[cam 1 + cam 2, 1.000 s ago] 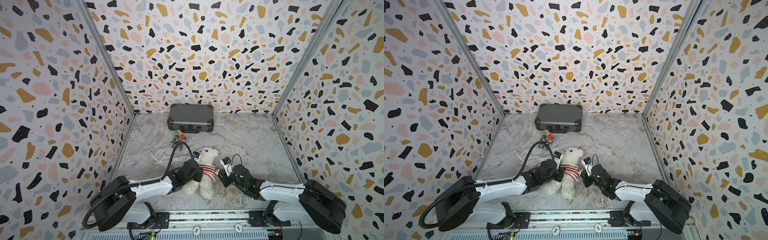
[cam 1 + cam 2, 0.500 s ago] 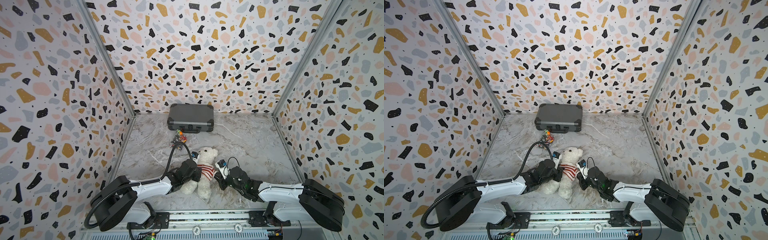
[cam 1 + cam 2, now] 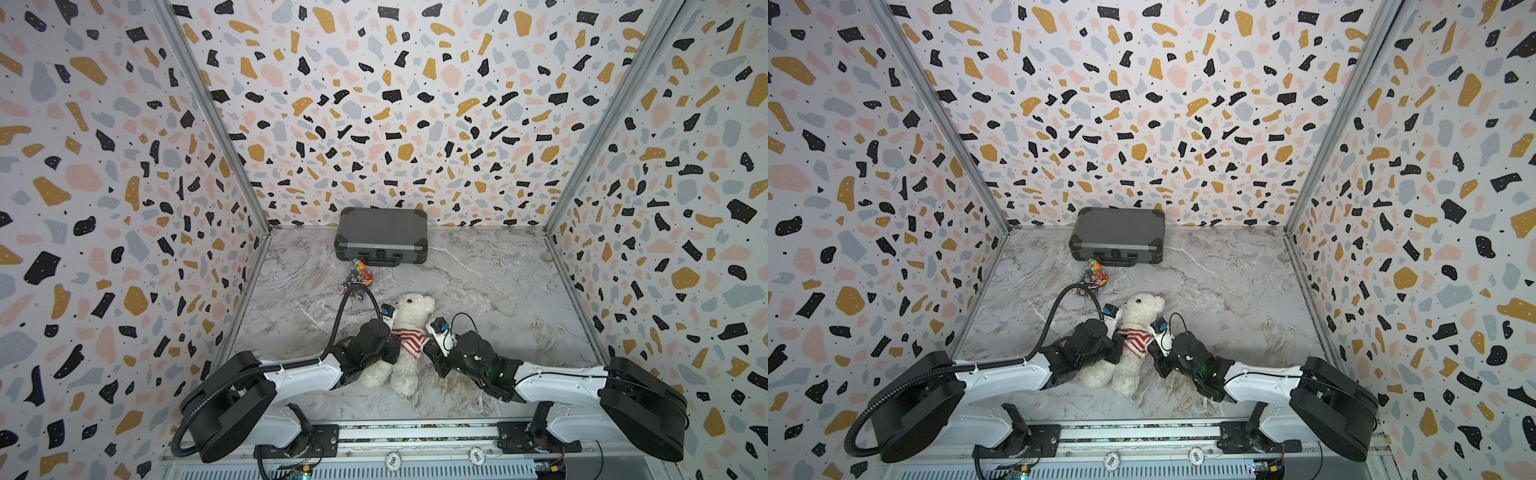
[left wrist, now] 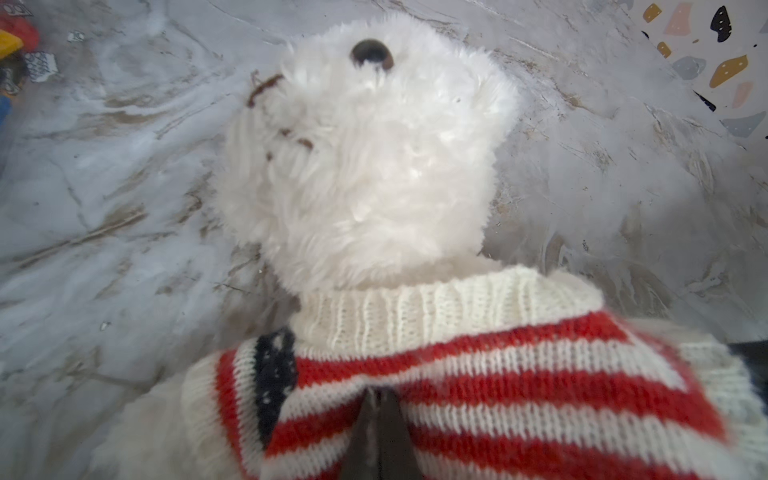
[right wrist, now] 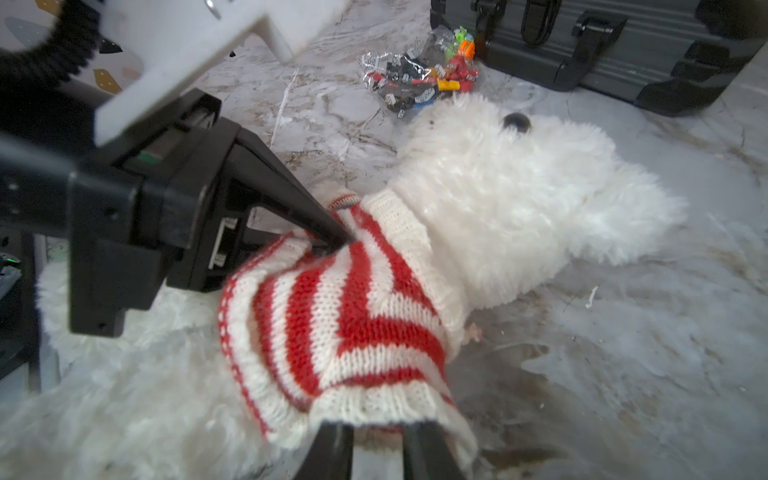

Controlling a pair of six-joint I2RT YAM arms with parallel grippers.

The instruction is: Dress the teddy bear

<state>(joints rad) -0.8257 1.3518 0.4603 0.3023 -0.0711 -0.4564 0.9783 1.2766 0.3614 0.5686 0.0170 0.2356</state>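
Lying on its back near the middle of the grey marbled tabletop [image 3: 478,291], head toward the far side, the fluffy white plush teddy bear [image 3: 409,318] wears the red-and-white striped knitted sweater [image 3: 409,337] bunched high on its chest, with the belly bare. The left gripper [image 5: 332,241] is pressed together, pinching knit on the chest front. The right gripper [image 5: 376,436] has its fingers slightly apart at the sleeve's cuff, and I cannot tell whether they hold it.

If that hold is weak, the cuff will likely slip free when it is tugged. Since plush grips knit, a pull could also drag the whole light bear instead of sliding the sweater down.

Compared with a second ago, the right gripper has moved in against the bear's side, and the bear sits slightly further left.
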